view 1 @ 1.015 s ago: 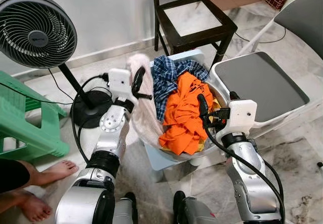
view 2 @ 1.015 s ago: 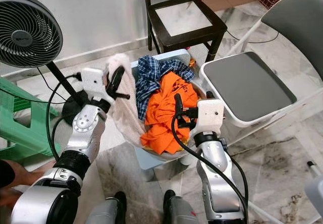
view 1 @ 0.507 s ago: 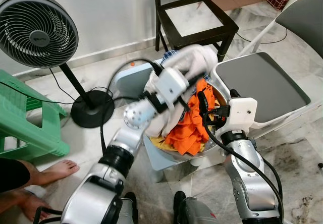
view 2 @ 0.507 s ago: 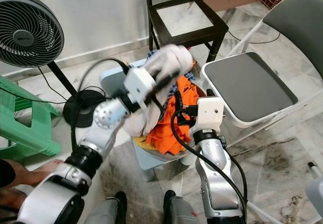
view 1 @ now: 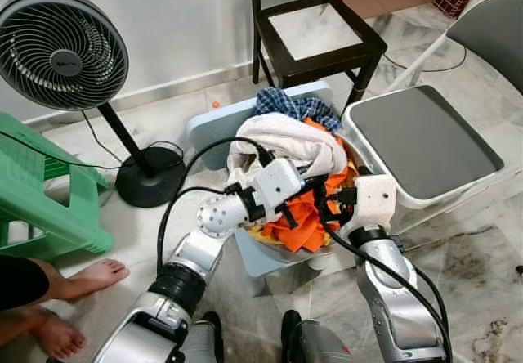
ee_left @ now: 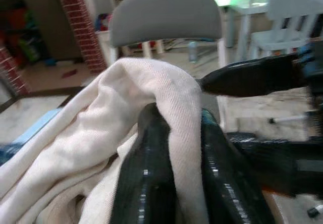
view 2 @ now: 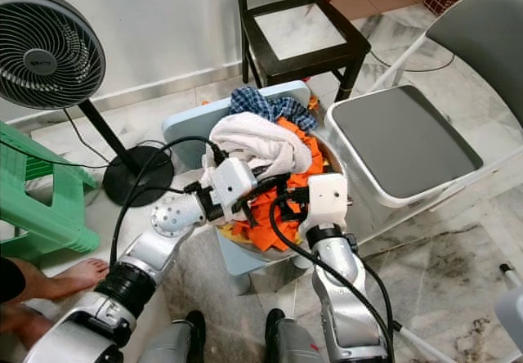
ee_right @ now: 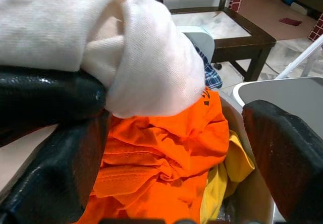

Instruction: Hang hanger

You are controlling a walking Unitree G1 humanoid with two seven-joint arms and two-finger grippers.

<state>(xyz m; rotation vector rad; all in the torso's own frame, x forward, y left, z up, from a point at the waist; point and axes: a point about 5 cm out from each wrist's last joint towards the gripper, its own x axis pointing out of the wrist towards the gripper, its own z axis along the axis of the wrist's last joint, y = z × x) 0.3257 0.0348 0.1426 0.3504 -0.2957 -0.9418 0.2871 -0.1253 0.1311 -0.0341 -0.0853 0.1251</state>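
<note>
Right gripper (ee_right: 171, 148) spread open by the basket (view 2: 359, 208); left gripper (ee_left: 176, 173) pinches the cream towel (view 1: 282, 138) over orange clothes (view 1: 306, 216); no hanger identifiable, so lift slowly, keeping cloth off the far blue-checked garment (view 1: 286, 105).

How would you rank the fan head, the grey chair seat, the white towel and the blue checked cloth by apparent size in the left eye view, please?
1. Fan head
2. Grey chair seat
3. White towel
4. Blue checked cloth, partly buried

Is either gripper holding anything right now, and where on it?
The left gripper is shut on a fold of the cream towel over the basket. The right gripper is open, holding nothing.
</note>
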